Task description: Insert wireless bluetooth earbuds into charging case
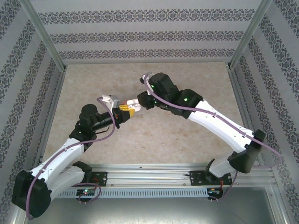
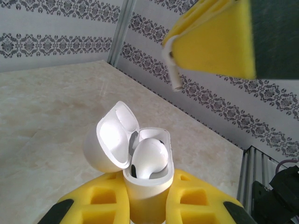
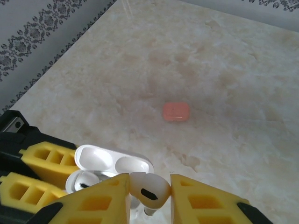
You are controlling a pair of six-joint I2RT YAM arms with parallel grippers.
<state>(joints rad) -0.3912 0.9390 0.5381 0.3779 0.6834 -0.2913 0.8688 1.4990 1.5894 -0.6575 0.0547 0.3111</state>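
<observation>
Right wrist view: right gripper (image 3: 149, 198) has its yellow fingers closed on a white earbud (image 3: 148, 186). The rounded head sits between the pads, a dark oval vent faces the camera, and the stem points down. Just below and to the left lies the white charging case (image 3: 114, 163), lid swung open.

Left wrist view: left gripper (image 2: 148, 184) is clamped on the lower body of the case, which stands upright with the hinged lid (image 2: 110, 140) tipped back to the left. A second white earbud (image 2: 149, 156), glossy and bulbous, is seated in the case; the slot beside it is mostly hidden. The held earbud's stem pokes out under the right gripper's finger at upper right, above the case and not touching it.

Top external view: both arms meet near the table's middle, slightly left of centre, with the fingertips almost touching above the surface. Open tabletop (image 1: 187, 140) lies on all sides of the two grippers, wider toward the near edge and the right.

A small pink case (image 3: 176, 111), closed and rounded-square, lies flat by itself on the table, well apart from the grippers.

The surface is beige with a marbled pattern, matte. The walls (image 1: 140, 37) are pale with dark ornamental bands, and aluminium posts stand at the corners. A metal rail (image 1: 149, 175) along the near edge carries both arm bases.
</observation>
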